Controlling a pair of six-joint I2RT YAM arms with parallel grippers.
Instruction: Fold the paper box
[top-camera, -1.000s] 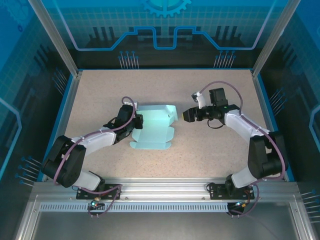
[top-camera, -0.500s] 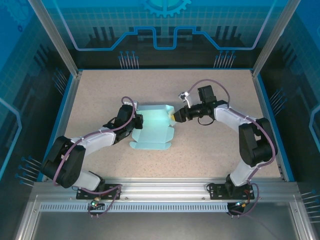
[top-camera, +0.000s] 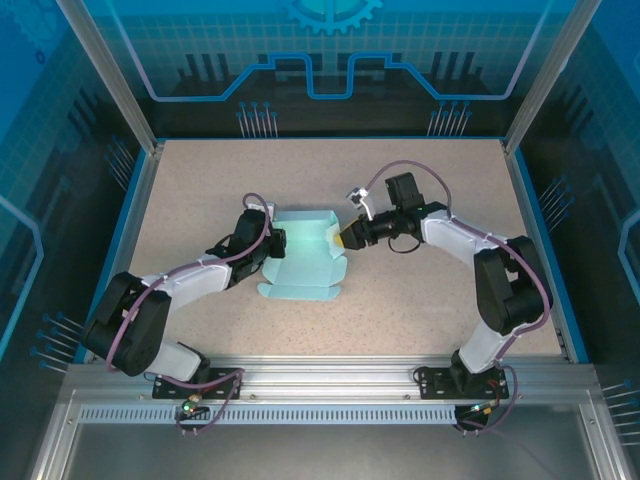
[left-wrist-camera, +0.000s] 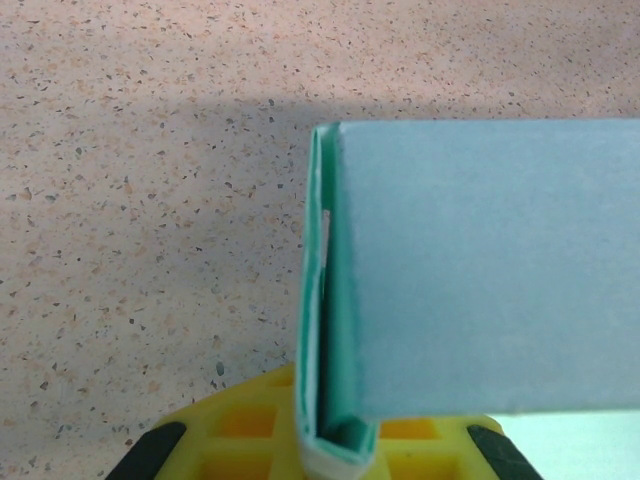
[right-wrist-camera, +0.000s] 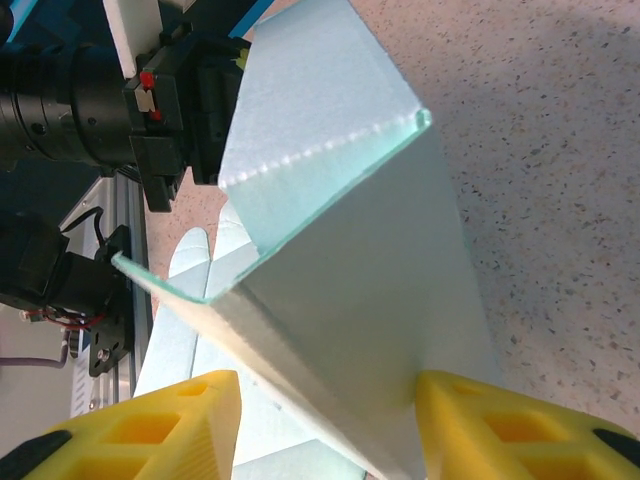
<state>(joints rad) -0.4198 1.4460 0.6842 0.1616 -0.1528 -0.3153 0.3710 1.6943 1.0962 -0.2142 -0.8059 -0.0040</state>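
top external: the paper box (top-camera: 305, 265) lies near the middle of the speckled table (top-camera: 430, 300), between the two arms. it is part folded, with its far wall raised and a flat flap toward the near edge. the left gripper (top-camera: 277, 243) is at the box's left wall. the right gripper (top-camera: 345, 238) is at the box's far right corner, its yellow tip against the card. from up here i cannot tell how either pair of fingers stands.

left wrist: a pale blue panel of the paper box (left-wrist-camera: 480, 270) stands upright, doubled over along its left edge. the doubled card runs down into the left gripper (left-wrist-camera: 335, 445), whose yellow pads (left-wrist-camera: 240, 425) are pressed together on the fold, pinching it. the table (left-wrist-camera: 130, 150) lies beyond, on the left.

right wrist: the right gripper (right-wrist-camera: 328, 430) has its two yellow fingers (right-wrist-camera: 180, 425) spread apart, with a raised, creased flap of the paper box (right-wrist-camera: 340, 280) standing between them. the card's edge meets the right-hand finger; whether the other finger touches it i cannot tell. past the flap sits the left arm's black wrist (right-wrist-camera: 90, 100), and the table (right-wrist-camera: 560, 150) shows on the right.
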